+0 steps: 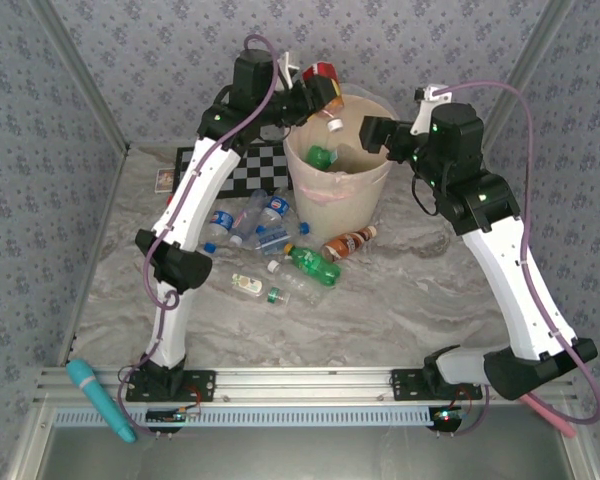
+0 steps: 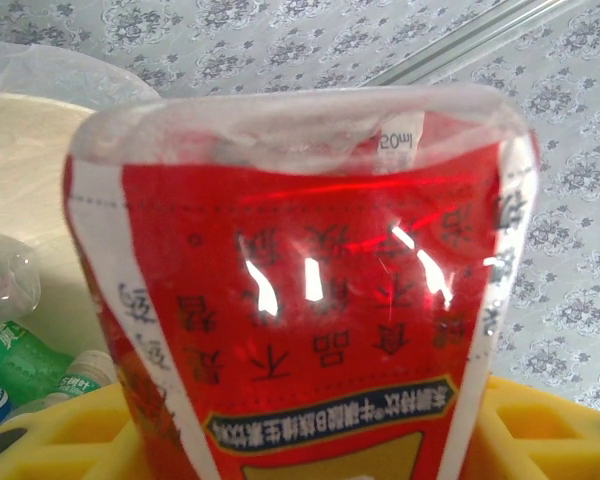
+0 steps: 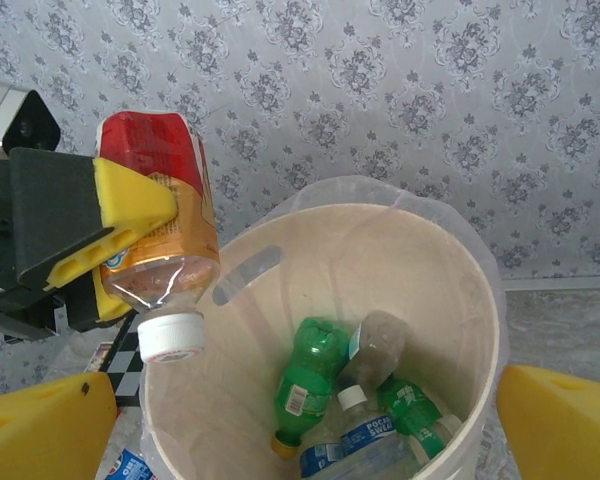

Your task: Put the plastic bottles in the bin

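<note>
- The red-labelled bottle (image 3: 155, 190) is hanging cap-down just above the far-left rim of the bin (image 1: 325, 205), with its white cap sitting over the liner's edge.
- Your left gripper (image 1: 318, 97) is pinching that bottle across its body. The yellow fingers (image 3: 125, 205) are pressing against the label from either side.
- Inside the bin, several bottles are lying at the bottom: a green bottle (image 3: 308, 378) leaning on its cap, with blue-labelled clear bottles (image 3: 365, 430) beside it.
- Your right gripper (image 1: 376, 133) is hovering over the bin's right rim. Its yellow pads (image 3: 555, 425) are standing spread wide, with nothing between them.
- On the table (image 1: 410, 300), more bottles are lying on their sides to the left of the bin and in front of it. There are blue-labelled table bottles (image 1: 265, 225), a green table bottle (image 1: 315, 264) and a brown-orange bottle (image 1: 348, 243) just beside the bin's base.
- A checkerboard (image 1: 245, 165) is lying flat behind that cluster, next to the bin's left side.
</note>
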Action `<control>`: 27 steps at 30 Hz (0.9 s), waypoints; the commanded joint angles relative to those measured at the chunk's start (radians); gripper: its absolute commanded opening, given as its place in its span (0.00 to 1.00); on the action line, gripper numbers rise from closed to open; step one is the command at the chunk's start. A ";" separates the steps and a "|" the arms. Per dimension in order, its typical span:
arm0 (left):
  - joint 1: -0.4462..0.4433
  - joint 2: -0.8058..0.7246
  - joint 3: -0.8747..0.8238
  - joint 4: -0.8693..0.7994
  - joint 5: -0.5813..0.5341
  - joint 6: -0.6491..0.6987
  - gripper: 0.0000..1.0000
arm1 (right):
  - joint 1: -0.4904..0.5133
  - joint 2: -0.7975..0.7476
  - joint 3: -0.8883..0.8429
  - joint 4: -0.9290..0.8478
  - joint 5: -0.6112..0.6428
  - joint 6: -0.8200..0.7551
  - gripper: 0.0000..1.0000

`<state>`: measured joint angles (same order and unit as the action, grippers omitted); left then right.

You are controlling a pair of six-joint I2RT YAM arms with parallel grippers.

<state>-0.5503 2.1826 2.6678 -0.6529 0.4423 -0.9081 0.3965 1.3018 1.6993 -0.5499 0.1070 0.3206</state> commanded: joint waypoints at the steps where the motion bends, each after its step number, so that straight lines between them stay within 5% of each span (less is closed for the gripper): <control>1: -0.005 0.006 0.038 0.025 0.024 -0.009 0.56 | -0.007 -0.020 -0.016 0.010 0.028 -0.003 1.00; 4: -0.004 0.004 0.041 0.018 0.026 -0.007 0.65 | -0.008 -0.023 -0.023 0.011 0.028 0.001 1.00; 8: -0.004 -0.006 0.044 0.005 0.018 0.003 0.97 | -0.006 -0.023 -0.027 0.017 0.026 0.007 1.00; 27: -0.004 -0.093 0.040 -0.176 -0.075 0.169 1.00 | 0.023 -0.017 -0.039 0.022 0.011 0.010 1.00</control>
<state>-0.5503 2.1715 2.6743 -0.7654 0.4061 -0.8177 0.4057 1.2984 1.6688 -0.5426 0.1169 0.3244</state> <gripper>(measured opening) 0.997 0.995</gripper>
